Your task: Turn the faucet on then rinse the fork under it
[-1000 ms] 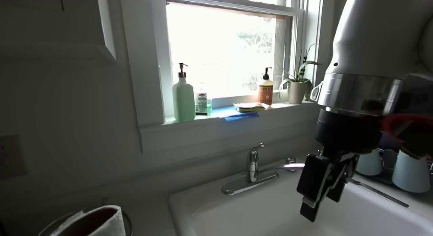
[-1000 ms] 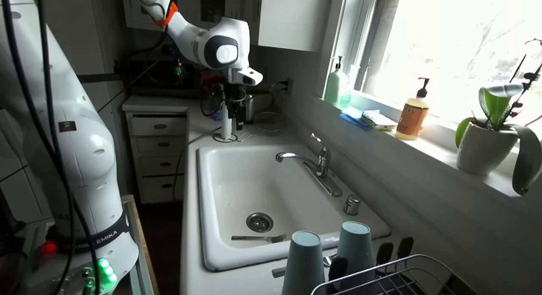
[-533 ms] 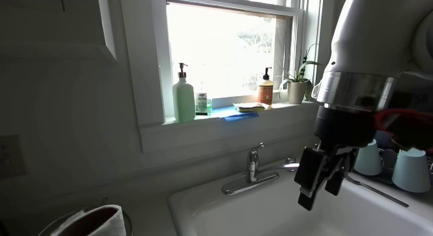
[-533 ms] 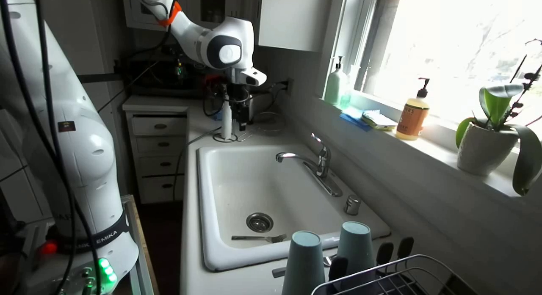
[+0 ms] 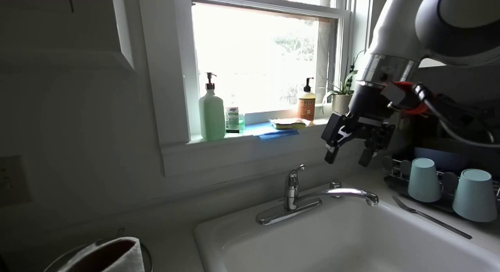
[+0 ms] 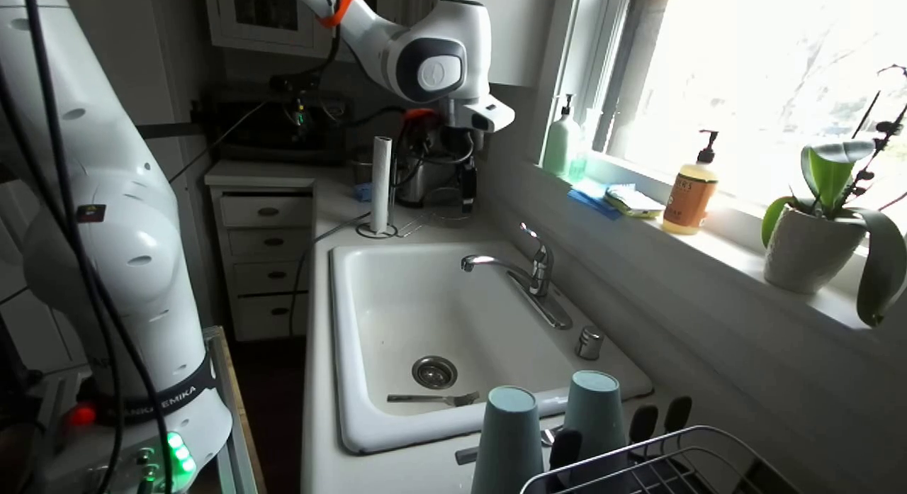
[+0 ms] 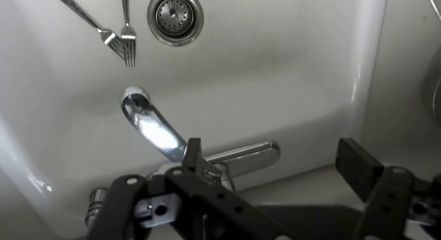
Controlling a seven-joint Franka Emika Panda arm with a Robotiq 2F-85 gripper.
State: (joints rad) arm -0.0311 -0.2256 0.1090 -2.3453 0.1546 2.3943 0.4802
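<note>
Over the last second the gripper [image 5: 348, 156] had shifted across toward the wall [image 6: 638, 288], baring the end of the spout [image 5: 343, 191] that it had hidden in an exterior view; it looked to be lining up on the lever [image 5: 299, 169] of the faucet [image 5: 291, 192], turning-on likely still ahead, no stream visible. Faucet stood at the wall-side edge of the sink [image 6: 346, 345], a fork [image 6: 439, 399] on the sink floor near the drain [image 6: 434, 373], a second fork [image 5: 432, 219] on the counter [image 6: 397, 473]. Jaws were spread wide, nothing between them, apparently clear of the faucet.

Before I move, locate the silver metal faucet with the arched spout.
In an exterior view, the faucet stands on the right rim of the white sink, just beyond the short silver cylinder.
</note>
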